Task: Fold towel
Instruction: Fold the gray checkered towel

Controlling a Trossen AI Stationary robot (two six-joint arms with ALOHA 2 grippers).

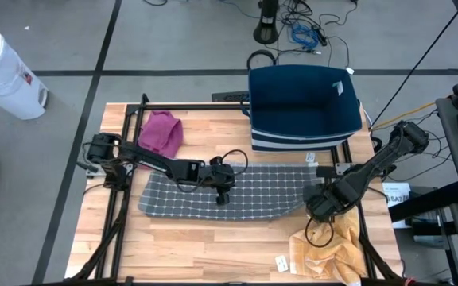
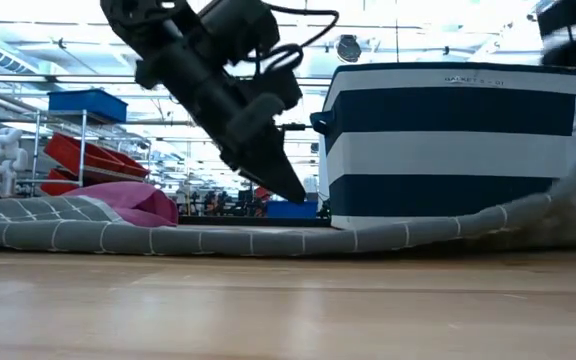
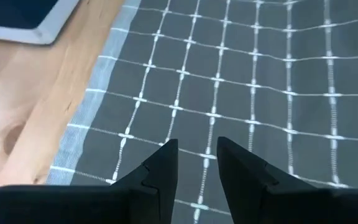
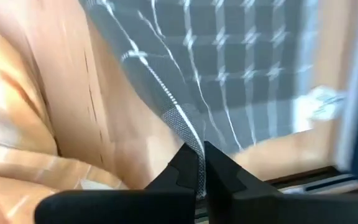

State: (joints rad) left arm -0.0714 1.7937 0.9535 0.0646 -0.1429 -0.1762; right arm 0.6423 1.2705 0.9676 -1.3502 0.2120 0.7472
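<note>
The grey checked towel (image 1: 221, 195) is spread mid-desk; its right corner is pinched in the right end effector (image 4: 201, 167). The left end effector (image 3: 196, 163), narrowly parted, is poised above it. The thin pinch could slip once lifted.

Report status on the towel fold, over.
Right tool shut on grey towel corner, lifting its edge. Left tool part open, hovering over towel middle. Towel flat, unfolded. Striped basket behind, yellow cloth beside right tool.
</note>
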